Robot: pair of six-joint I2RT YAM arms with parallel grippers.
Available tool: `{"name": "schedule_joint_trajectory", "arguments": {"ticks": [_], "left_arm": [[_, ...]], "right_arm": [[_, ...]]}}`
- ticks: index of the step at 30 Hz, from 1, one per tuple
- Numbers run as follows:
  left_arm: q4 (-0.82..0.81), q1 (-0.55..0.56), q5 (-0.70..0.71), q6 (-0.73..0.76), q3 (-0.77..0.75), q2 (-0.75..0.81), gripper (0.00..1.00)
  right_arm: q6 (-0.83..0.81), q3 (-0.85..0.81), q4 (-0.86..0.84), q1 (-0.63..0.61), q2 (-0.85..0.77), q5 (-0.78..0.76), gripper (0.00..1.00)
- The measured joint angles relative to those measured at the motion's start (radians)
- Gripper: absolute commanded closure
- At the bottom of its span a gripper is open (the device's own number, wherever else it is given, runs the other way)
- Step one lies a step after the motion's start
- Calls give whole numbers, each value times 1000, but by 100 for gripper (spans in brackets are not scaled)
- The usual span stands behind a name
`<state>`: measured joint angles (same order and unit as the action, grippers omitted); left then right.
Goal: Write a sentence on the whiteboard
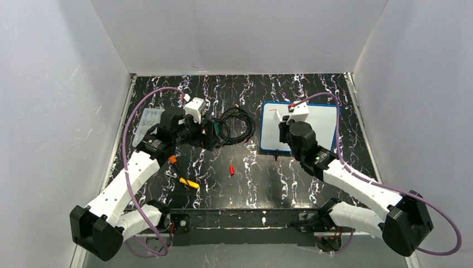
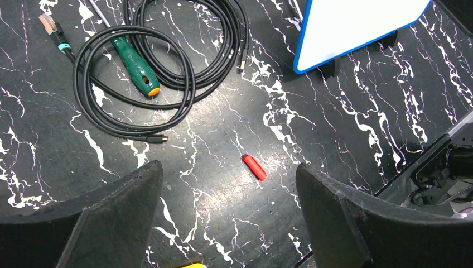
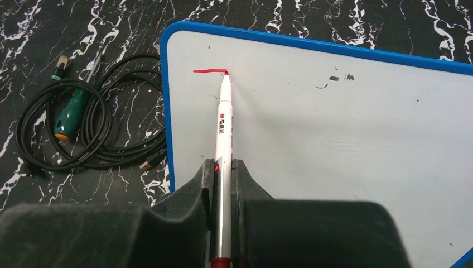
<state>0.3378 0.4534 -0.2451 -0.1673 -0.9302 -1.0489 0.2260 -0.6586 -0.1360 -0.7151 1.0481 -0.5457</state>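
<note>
The whiteboard [image 1: 321, 120], white with a blue frame, lies at the right back of the table. It also shows in the right wrist view [image 3: 346, 128] and the left wrist view [image 2: 357, 22]. My right gripper [image 3: 223, 164] is shut on a white marker [image 3: 223, 123] with its red tip touching the board's top-left corner. Of the sentence, only a short red horizontal stroke [image 3: 209, 71] shows there; no letters are readable. My left gripper [image 2: 226, 166] is open and empty above the table, near the red marker cap [image 2: 254, 167], which also shows in the top view [image 1: 231, 170].
A black cable coil [image 1: 237, 125] with a green-handled screwdriver [image 2: 134, 61] lies left of the board. A clear plastic box [image 1: 148, 120] sits at the far left. A yellow-handled tool [image 1: 188, 182] lies near the front. White walls enclose the table.
</note>
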Motion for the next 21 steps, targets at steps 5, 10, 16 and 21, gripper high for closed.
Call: {"name": "schedule_joint_trajectory", "arguments": {"ticks": [5, 10, 16, 21], "left_arm": [[0, 0, -2, 0, 0, 2, 13], [0, 0, -6, 0, 0, 2, 13], [0, 0, -10, 0, 0, 2, 13], [0, 0, -11, -1, 0, 2, 13]], "right_arm": [[-21, 0, 5, 0, -18, 34, 99], [-35, 0, 5, 0, -18, 59, 99], [-47, -2, 4, 0, 7, 59, 99], [-51, -6, 4, 0, 25, 58, 99]]}}
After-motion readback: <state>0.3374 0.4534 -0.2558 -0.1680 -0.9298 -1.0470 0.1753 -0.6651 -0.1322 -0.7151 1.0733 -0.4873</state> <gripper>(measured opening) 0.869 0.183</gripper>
